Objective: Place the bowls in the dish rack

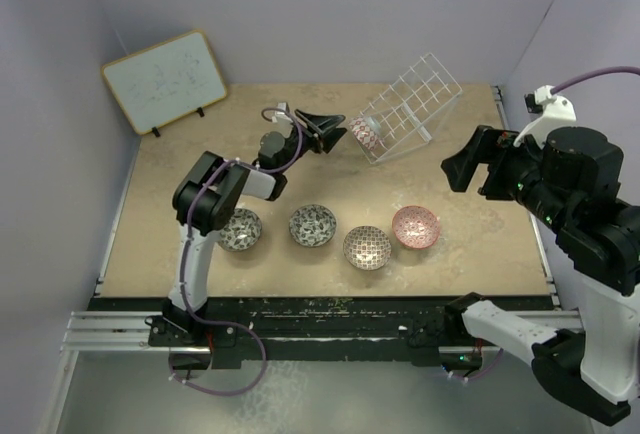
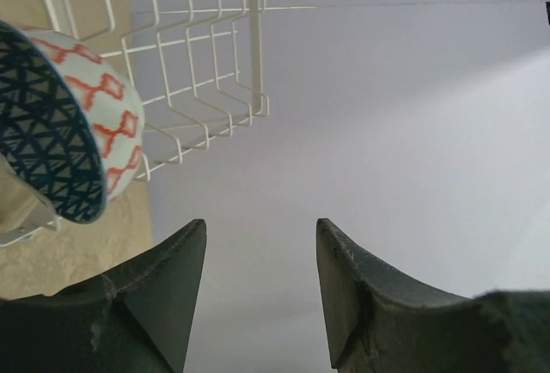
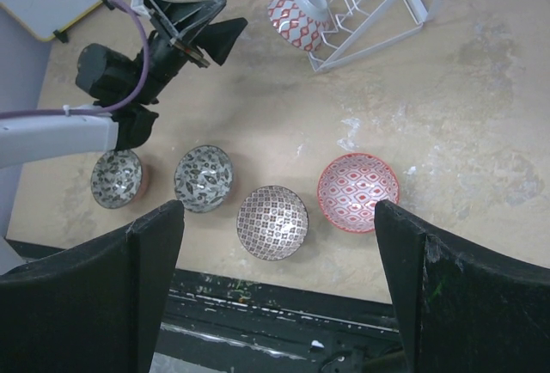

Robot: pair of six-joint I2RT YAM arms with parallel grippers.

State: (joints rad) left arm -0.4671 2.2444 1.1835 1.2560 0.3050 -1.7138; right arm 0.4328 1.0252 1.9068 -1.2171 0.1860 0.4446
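Blue bowl (image 1: 367, 132) touches dish rack's (image 1: 415, 94) lower edge, 4 bowls (image 1: 367, 247) well apart.

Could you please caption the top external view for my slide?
Left gripper open beside the dish rack; one bowl at its end, four bowls waiting.

Blue bowl (image 1: 367, 132) in tilted rack (image 1: 418, 96) (white wire), four bowls (image 1: 240, 228) (image 1: 312, 224) (image 1: 367, 247) (image 1: 415, 226) outside

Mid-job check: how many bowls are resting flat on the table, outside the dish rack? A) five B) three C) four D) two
C: the left grey-white bowl, the next grey-white bowl, the lattice bowl and the pink bowl sit on the table; only the blue bowl is at the dish rack.
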